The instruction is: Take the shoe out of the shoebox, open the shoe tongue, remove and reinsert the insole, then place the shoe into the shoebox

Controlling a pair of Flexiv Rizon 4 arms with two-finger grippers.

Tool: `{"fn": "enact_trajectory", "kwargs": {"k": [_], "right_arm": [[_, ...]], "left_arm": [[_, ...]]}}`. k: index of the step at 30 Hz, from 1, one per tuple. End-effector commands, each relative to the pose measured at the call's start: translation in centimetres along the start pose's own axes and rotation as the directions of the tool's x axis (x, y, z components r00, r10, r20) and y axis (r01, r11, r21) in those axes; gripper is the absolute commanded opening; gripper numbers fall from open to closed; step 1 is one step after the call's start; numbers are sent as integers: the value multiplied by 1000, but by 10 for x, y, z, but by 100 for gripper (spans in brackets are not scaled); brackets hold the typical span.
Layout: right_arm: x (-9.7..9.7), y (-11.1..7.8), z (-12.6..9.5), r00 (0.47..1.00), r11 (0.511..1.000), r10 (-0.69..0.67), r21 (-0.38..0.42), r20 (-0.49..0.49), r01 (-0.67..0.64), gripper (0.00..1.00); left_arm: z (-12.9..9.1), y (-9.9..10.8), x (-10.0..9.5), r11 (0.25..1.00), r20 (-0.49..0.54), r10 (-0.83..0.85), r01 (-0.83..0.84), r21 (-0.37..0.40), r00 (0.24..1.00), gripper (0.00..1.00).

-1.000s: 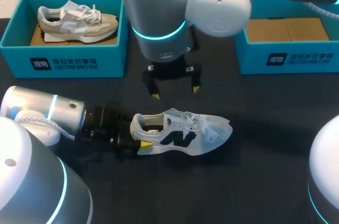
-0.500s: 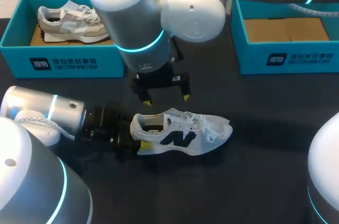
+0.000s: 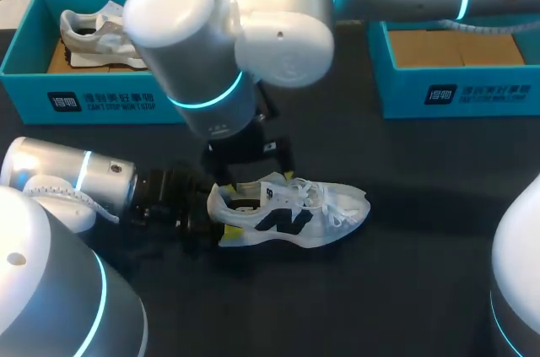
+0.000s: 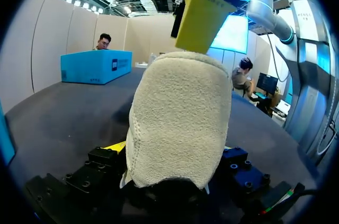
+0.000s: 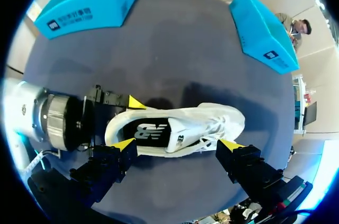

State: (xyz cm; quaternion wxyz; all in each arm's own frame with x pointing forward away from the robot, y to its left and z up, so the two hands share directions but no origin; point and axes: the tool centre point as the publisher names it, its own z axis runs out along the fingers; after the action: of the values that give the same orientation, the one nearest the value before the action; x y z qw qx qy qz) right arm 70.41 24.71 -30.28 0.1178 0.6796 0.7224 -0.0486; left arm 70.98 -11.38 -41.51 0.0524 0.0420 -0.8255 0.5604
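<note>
A white mesh shoe [image 3: 291, 215] with a dark logo lies on its sole on the black table, toe pointing right. My left gripper [image 3: 221, 219] comes in low from the left and is shut on the shoe's heel [image 4: 177, 118], one yellow tip on each side. My right gripper [image 3: 253, 178] hangs open just above the shoe's heel and collar. In the right wrist view the shoe [image 5: 175, 128] lies ahead of the right gripper [image 5: 176, 144], between its spread fingers, which do not touch it. The dark insole [image 5: 145, 130] shows through the shoe's opening.
A blue shoebox [image 3: 110, 95] at the back left holds a grey and beige shoe [image 3: 93, 32], partly hidden by my right arm. A second blue shoebox [image 3: 456, 91] at the back right shows its brown cardboard bottom. My right arm spans the table's middle.
My right arm has swung left and come down, bringing its open gripper from above and behind the shoe to just over its heel. The left gripper and the shoe have stayed put.
</note>
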Motion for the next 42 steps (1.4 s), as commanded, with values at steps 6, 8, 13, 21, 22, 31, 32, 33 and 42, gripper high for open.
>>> {"fn": "enact_trajectory", "kwargs": {"k": [6, 8, 13, 21, 22, 31, 32, 33, 42], "right_arm": [[13, -6, 26, 991, 992, 127, 3, 45, -127, 100], [12, -5, 32, 990, 992, 129, 5, 57, -130, 100], [9, -7, 46, 984, 988, 151, 20, 91, -153, 100], [-1, -6, 57, 973, 981, 185, 34, 141, -191, 100], [-4, -6, 57, 969, 979, 193, 34, 152, -200, 100], [-39, -12, 52, 942, 963, 254, 38, 221, -268, 100], [-43, -13, 51, 938, 960, 262, 41, 229, -278, 100], [-46, -14, 50, 935, 958, 267, 42, 233, -284, 100], [-68, -17, 35, 920, 946, 302, 43, 248, -322, 91]], "left_arm": [[2, 2, 1, 1000, 0, 0, 0, -3, 1000, 0], [2, 2, 1, 1000, 0, 0, 0, -3, 1000, 0], [2, 2, 1, 1000, 0, 0, 0, -3, 1000, 0], [2, 2, 1, 1000, 0, 0, 0, -3, 1000, 0], [2, 2, 1, 1000, 0, 0, 0, -3, 1000, 0], [2, 2, 1, 1000, 0, 0, 0, -3, 1000, 0], [2, 2, 1, 1000, 0, 0, 0, -3, 1000, 0], [2, 2, 1, 1000, 0, 0, 0, -3, 1000, 0], [2, 2, 1, 1000, 0, 0, 0, -3, 1000, 0]]}}
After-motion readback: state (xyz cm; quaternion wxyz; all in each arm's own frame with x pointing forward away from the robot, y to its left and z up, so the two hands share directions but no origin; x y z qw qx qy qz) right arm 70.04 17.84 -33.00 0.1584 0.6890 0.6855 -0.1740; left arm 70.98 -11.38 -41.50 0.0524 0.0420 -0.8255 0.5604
